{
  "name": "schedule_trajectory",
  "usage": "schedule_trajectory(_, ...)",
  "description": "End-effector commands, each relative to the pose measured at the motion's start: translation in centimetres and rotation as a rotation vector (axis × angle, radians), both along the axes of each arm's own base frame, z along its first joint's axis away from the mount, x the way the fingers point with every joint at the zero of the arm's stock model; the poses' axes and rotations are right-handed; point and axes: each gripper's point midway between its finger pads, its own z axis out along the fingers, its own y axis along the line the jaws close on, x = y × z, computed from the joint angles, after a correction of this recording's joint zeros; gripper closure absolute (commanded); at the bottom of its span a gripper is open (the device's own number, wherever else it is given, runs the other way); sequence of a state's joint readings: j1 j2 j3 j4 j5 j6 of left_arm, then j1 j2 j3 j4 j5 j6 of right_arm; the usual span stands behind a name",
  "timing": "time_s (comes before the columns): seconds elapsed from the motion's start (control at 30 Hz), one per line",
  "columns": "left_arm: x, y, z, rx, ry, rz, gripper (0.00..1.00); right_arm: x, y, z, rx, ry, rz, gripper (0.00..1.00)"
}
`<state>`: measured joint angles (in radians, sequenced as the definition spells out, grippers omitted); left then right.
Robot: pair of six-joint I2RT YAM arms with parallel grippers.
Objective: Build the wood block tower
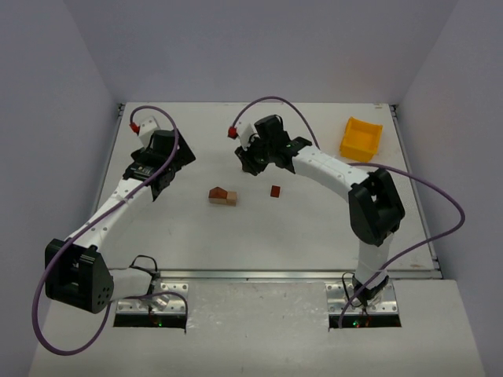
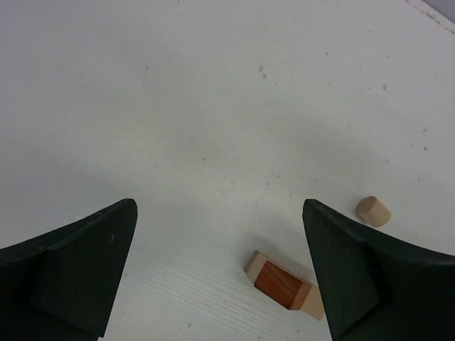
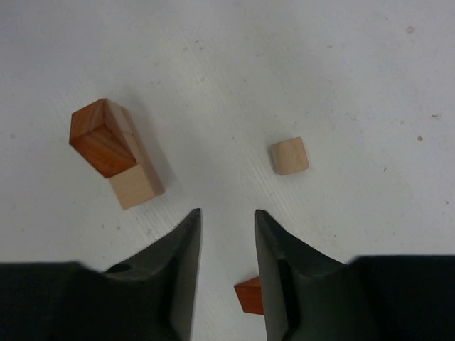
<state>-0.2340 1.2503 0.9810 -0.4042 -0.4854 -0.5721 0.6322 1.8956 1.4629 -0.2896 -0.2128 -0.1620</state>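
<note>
The wood block tower (image 1: 222, 196) lies mid-table (image 1: 314, 236), well apart from every edge, with a red cube (image 1: 274, 191) near it. A yellow bin (image 1: 361, 137) stands by the far right corner. The left fingers (image 2: 78, 270) are spread wide and touch nothing. The right fingers (image 3: 167, 277) are narrowly parted and hold nothing.

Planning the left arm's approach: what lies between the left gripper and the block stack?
Nothing. The top view shows only bare table between the left gripper and the stack; the left wrist view shows the same.
</note>
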Motion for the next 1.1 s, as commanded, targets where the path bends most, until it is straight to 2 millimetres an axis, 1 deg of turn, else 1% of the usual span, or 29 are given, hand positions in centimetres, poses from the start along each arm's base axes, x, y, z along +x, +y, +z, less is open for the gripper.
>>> schedule_trajectory(0.0,0.3,-0.2,1.2,-0.007,-0.045,-0.015,0.0,3.0,0.3,0.4,-0.005,-0.017,-0.112,0.45)
schedule_trajectory(0.07,0.4,-0.2,1.2,-0.007,-0.043,-0.018,0.0,3.8,0.6,-0.3,-0.023,-0.016,-0.112,0.33)
schedule_trajectory(0.1,0.4,-0.2,1.1,-0.007,-0.042,-0.018,0.0,4.3,0.4,-0.5,-0.037,-0.012,-0.137,0.3)
schedule_trajectory(0.17,0.5,-0.4,0.8,-0.009,-0.036,-0.024,0.0,5.4,0.0,-1.6,-0.083,0.014,-0.211,0.27)
schedule_trajectory(0.23,0.8,-0.5,0.6,-0.006,-0.03,-0.029,0.0,6.1,0.1,-2.7,-0.115,0.014,-0.204,0.27)
schedule_trajectory(0.3,0.9,-0.6,0.2,-0.002,-0.016,-0.037,0.0,5.8,1.2,-3.3,-0.129,-0.024,-0.051,0.31)
schedule_trajectory(0.33,1.0,-0.7,0.1,-0.001,-0.013,-0.041,0.0,5.7,1.7,-4.1,-0.143,-0.049,0.034,0.32)
schedule_trajectory(0.37,1.1,-0.7,0.1,0.0,-0.01,-0.045,0.0,5.7,2.0,-5.0,-0.162,-0.076,0.11,0.33)
schedule_trajectory(0.4,1.1,-0.7,0.1,0.002,-0.006,-0.048,0.0,5.9,2.0,-5.3,-0.182,-0.096,0.144,0.37)
schedule_trajectory(0.47,1.0,-0.7,-0.1,0.004,-0.002,-0.048,0.0,6.5,1.7,-6.4,-0.234,-0.084,0.163,0.39)
schedule_trajectory(0.63,1.0,-0.7,-0.1,0.004,-0.002,-0.051,0.0,6.9,1.3,-8.6,-0.285,-0.04,0.171,0.38)
schedule_trajectory(0.77,1.0,-0.7,0.0,0.007,-0.003,-0.049,0.0,7.5,0.7,-9.9,-0.291,-0.019,0.143,0.38)
schedule_trajectory(0.9,1.0,-0.7,-0.1,0.008,0.0,-0.049,0.0,7.2,0.1,-10.6,-0.284,0.004,0.136,0.39)
schedule_trajectory(1.0,1.0,-0.7,0.0,0.006,-0.002,-0.05,0.0,6.9,-0.3,-10.6,-0.281,0.008,0.127,0.56)
schedule_trajectory(1.03,1.1,-0.7,0.0,0.005,-0.003,-0.051,0.0,6.9,-0.4,-10.6,-0.278,0.012,0.12,0.6)
schedule_trajectory(1.07,1.0,-0.7,0.0,0.005,-0.002,-0.052,0.0,6.7,-0.5,-10.6,-0.276,0.015,0.12,0.61)
